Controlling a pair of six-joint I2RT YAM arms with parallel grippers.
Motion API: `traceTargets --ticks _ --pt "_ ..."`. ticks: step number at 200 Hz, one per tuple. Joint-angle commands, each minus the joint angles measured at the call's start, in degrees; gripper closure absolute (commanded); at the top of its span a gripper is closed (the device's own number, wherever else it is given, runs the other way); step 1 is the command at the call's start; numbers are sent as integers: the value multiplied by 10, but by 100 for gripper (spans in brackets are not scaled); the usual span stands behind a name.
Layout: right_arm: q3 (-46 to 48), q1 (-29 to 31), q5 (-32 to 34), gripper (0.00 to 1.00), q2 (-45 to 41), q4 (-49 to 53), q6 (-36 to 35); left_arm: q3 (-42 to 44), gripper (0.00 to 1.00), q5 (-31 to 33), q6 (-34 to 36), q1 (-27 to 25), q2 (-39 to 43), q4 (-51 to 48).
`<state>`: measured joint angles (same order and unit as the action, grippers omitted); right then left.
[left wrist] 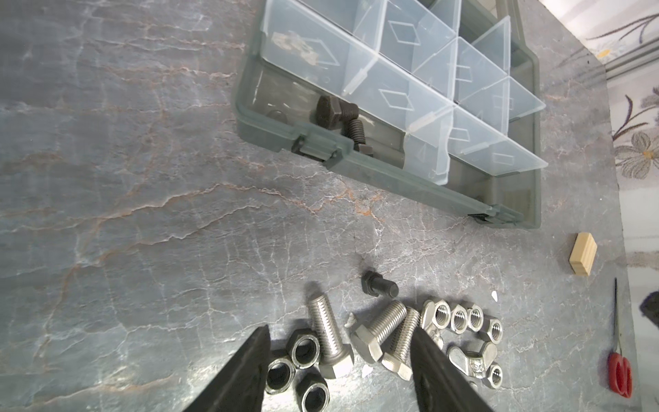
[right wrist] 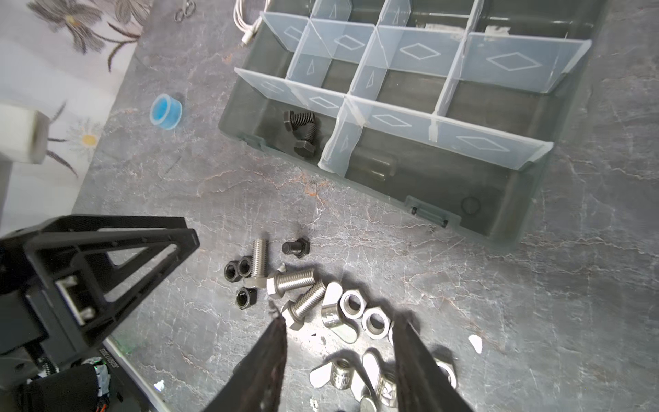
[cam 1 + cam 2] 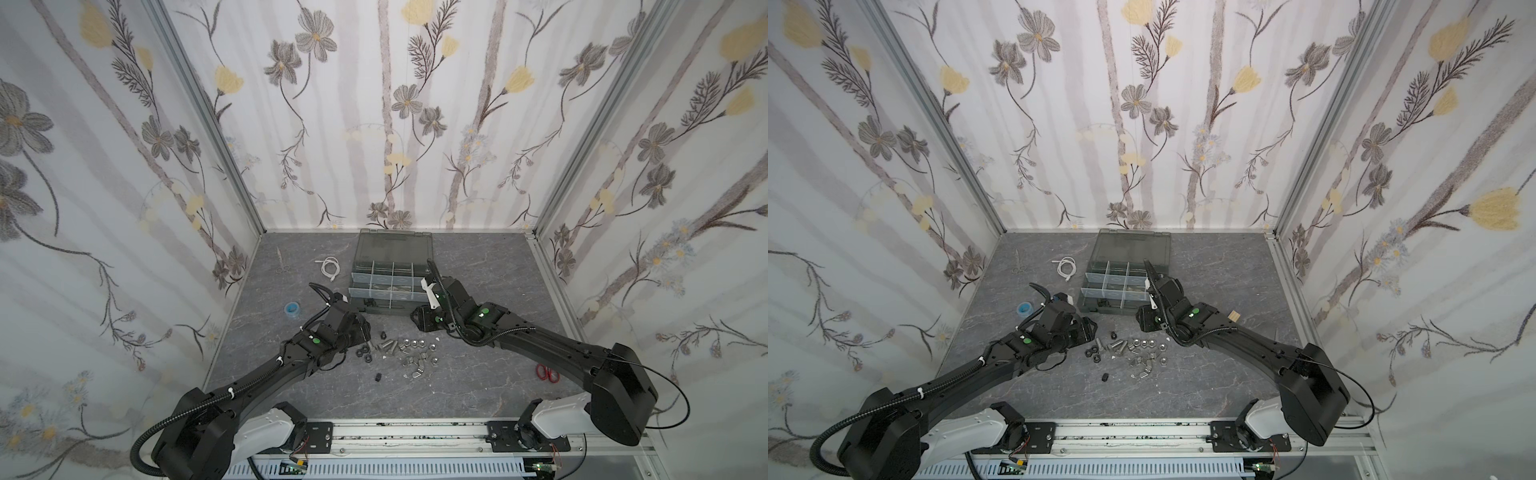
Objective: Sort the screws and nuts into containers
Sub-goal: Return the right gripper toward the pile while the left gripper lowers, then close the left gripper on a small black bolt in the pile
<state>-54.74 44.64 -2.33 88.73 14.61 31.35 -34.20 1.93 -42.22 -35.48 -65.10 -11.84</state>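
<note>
At the near-left compartment of the case [image 1: 388,170], two black screws [image 2: 301,130] are already binned. Some silver pieces [image 3: 400,283] are seen one row farther, kind unclear. Progress is judged early, with most parts left on the desk [image 1: 142,178]: three silver screws [image 1: 379,333], one black screw [image 1: 378,287], three black nuts [image 1: 303,351], and a cluster of silver nuts [image 1: 460,319] to the right. Left jaws are spread over the screws with nothing gripped. Right jaws are spread over the silver nuts, also empty.
</note>
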Motion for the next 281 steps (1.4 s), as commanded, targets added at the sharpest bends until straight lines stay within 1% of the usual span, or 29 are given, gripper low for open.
traceTargets --ticks 1,46,71,81,91,116,148,199,239,281 --pt "13 -2 19 51 -16 -28 17 -14 37 23 16 -13 -9 10" --pt "45 -10 32 51 -47 -22 25 -40 40 42 44 -53 -41 -4" --pt "58 -13 35 51 -57 -16 35 -68 40 73 63 -81 -66 -29" --pt "60 -13 34 51 -62 -13 38 -74 40 80 72 -87 -68 -33" --pt "62 -13 36 51 -67 -7 40 -79 40 86 76 -94 -87 -36" --pt "72 -13 51 50 -88 -1 50 -83 40 87 83 -104 -102 -40" --pt "93 -13 62 50 -107 -7 63 -92 42 85 91 -107 -128 -41" --pt "102 -13 60 50 -106 -12 71 -131 47 72 103 -110 -192 -41" --pt "101 -13 59 50 -102 -14 71 -145 50 75 104 -110 -223 -41" --pt "100 -13 59 50 -96 -14 71 -155 58 79 106 -111 -255 -40"
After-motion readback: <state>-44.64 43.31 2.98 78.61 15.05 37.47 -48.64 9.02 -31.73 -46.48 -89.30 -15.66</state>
